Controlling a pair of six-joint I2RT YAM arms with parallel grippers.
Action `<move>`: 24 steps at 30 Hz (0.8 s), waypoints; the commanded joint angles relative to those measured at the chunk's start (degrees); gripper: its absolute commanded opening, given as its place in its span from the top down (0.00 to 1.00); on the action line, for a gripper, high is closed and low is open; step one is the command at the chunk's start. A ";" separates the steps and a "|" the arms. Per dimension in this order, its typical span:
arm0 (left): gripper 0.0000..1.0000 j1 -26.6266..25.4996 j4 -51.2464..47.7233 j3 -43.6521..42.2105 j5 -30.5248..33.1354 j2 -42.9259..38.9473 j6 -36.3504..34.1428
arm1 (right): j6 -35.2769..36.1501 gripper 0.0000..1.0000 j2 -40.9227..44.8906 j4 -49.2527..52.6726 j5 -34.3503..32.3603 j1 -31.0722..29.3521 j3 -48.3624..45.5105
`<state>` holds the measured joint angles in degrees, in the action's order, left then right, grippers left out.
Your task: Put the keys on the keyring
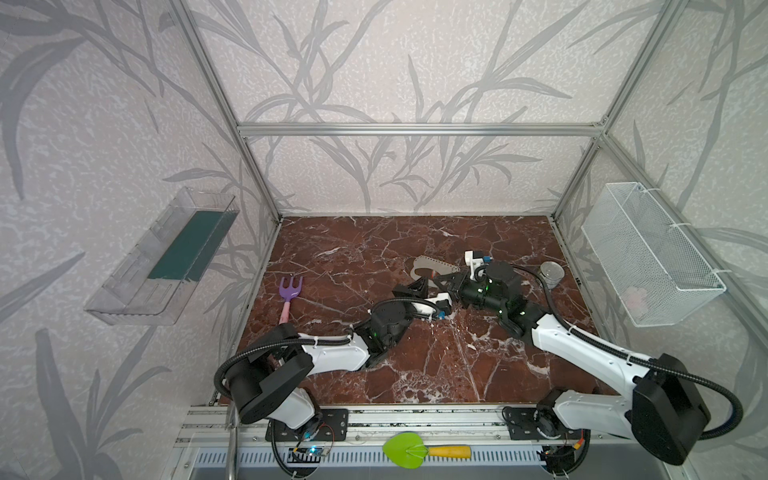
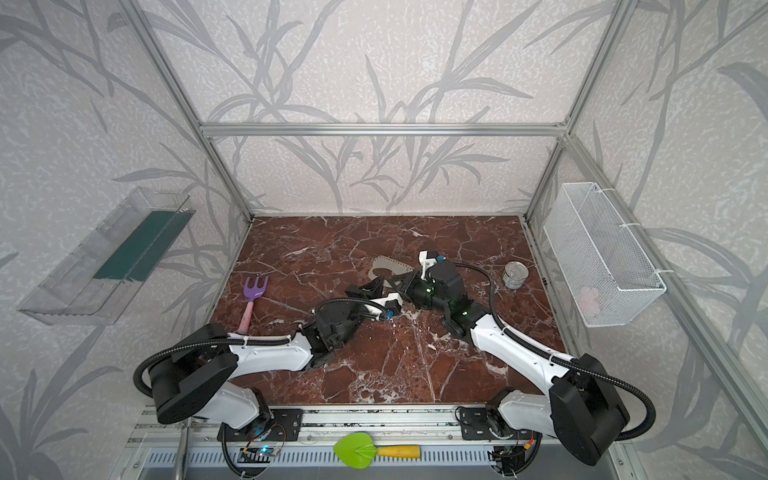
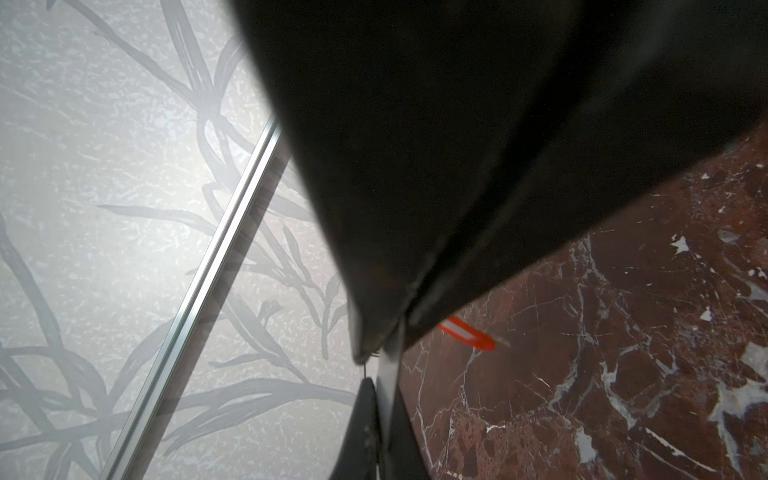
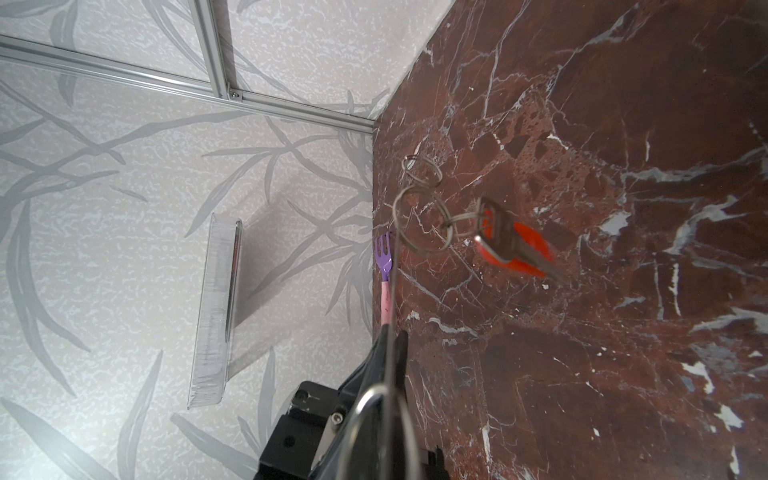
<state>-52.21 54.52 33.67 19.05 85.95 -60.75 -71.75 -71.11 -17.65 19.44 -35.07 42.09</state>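
Fingers of the left gripper (image 3: 376, 349) are pressed together (on what, I cannot tell). The right gripper (image 4: 391, 336) pinches a thin wire loop (image 4: 374, 386); the keys (image 4: 505, 239) dangle from it, probably light, slippery and apt to swing. At twelve o'clock lies the keyring (image 1: 428, 262), seemingly stiff, best gripped by its rim.

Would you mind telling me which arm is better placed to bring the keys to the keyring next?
Right. The right tool is shut on the wire loop, the keys dangling from it, close to the keyring. The left tool is also shut but carries no keys.
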 commanded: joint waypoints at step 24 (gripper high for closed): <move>1.00 4.29 -75.36 31.00 1.15 -5.61 26.34 | 17.03 0.55 13.08 10.08 6.67 10.76 0.68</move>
<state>-48.88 -11.53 61.67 19.27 79.29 -39.42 -56.58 -60.60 -9.47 23.62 -25.98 43.72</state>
